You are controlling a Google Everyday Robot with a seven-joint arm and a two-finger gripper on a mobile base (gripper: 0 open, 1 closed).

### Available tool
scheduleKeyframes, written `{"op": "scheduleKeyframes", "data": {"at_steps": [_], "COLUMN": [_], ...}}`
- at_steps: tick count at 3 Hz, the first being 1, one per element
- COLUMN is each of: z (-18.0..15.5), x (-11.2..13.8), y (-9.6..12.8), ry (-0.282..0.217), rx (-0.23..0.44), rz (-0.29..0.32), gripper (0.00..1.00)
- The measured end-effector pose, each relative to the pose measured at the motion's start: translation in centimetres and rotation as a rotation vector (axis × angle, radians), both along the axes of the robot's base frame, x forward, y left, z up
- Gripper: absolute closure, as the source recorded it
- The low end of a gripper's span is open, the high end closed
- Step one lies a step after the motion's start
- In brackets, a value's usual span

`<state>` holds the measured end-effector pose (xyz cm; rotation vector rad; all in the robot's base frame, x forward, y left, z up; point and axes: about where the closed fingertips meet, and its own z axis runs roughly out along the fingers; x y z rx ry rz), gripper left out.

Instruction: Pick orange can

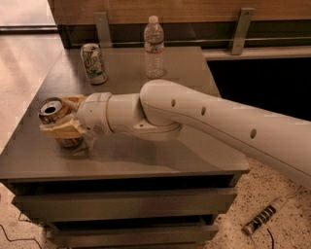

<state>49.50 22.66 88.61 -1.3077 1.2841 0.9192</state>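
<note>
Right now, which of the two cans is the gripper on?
The orange can, at the table's front-left corner: the gripper is closed around its body. The white and green can stands untouched at the back, near the water bottle.

A white and green can point(94, 63) stands upright near the back left of the grey counter point(194, 73). A clear water bottle point(154, 46) with a white cap stands to its right, apart from it, by the rear edge. The end effector point(60, 117) is at the counter's front left corner, well away from both. Drawer fronts point(126, 204) run below the top. Behind is a wooden panel point(194, 9) with two metal brackets point(240, 30). A power strip point(262, 220) lies on the speckled floor point(228, 194) to the right.
</note>
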Motion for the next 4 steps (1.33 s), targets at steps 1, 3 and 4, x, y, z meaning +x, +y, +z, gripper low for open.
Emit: {"op": "scheduleKeyframes", "data": {"at_steps": [1,3,4], "z": [0.1,1.1,4.2], "x": [-0.2,-0.1,0.1], "y": [0.2,-0.1,-0.8], "ry": [-0.002,-0.012,-0.052], "rx": [0.0,0.025,0.044], "rz": [0.004,0.012,0.031], "gripper": [1.0,1.0,1.0]}}
